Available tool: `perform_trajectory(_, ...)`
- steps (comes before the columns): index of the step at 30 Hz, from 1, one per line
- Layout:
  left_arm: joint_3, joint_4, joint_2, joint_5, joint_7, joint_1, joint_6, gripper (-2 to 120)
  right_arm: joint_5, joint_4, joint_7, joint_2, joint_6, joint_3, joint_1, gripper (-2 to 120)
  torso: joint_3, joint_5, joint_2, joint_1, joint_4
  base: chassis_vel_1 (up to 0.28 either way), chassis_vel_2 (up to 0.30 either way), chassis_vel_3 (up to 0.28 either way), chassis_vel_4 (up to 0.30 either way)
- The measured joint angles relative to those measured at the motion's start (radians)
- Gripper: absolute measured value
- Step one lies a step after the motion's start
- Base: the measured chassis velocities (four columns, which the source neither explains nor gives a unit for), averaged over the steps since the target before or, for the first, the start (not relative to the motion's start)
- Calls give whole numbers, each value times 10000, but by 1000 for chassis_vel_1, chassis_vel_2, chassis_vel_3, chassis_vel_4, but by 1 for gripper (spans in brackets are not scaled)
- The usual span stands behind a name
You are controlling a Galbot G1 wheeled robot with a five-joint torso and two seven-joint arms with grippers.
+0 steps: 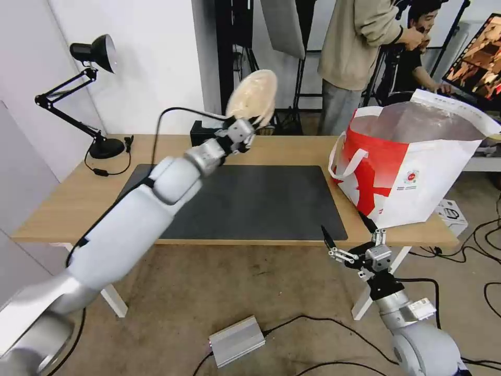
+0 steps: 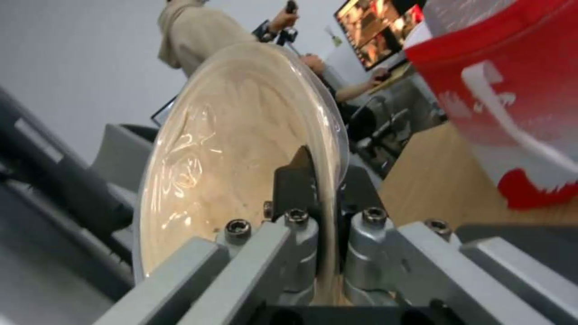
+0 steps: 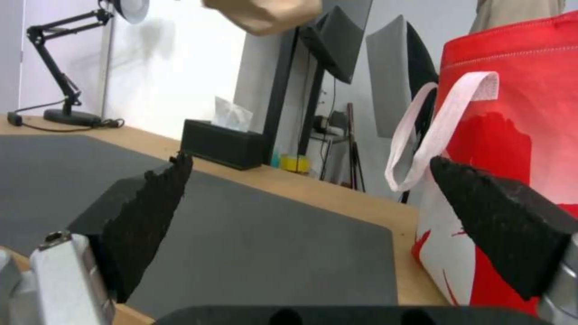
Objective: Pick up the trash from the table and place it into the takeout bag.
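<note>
Head view puts my left end effector [image 1: 249,131] clamped on the beige bowl's [image 1: 254,97] rim, held on edge above the tabletop [image 1: 57,203]. The takeout bag [image 1: 417,172] stands open toward three o'clock. My right end effector [image 1: 350,241], fingers apart, waits below its near corner.

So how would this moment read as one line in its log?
left gripper: shut on beige bowl, raised above table | right gripper: open, at table edge | takeout bag: upright, open

A filming or lab studio is showing here: light stands [image 1: 300,78] and a softbox [image 1: 284,26] are standing beyond the bench [image 1: 68,198], a monitor [image 1: 477,57] is glowing, cables [image 1: 485,240] are trailing across the floor.
</note>
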Motion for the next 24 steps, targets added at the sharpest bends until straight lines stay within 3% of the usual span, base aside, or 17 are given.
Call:
perform_trajectory(6,402,581,-561,80,-2,-484,0,1,0,0,0,0,0,0,0,100,0,0,0,0,1,0,0,0,0)
perform_trajectory(10,843,1514,-1431,238,-2,-1120,-31,1,0,0,0,0,0,0,0,100,0,-1,0,0,0,0,0,0,0)
perform_trajectory(16,1101,2507,-2155,418,11,-1673,-295,1,0,0,0,0,0,0,0,100,0,-2,0,0,1,0,0,0,0)
perform_trajectory(24,1242,3095,-2703,659,17,-2020,-488,1,0,0,0,0,0,0,0,100,-1,-2,0,0,1,0,0,0,0)
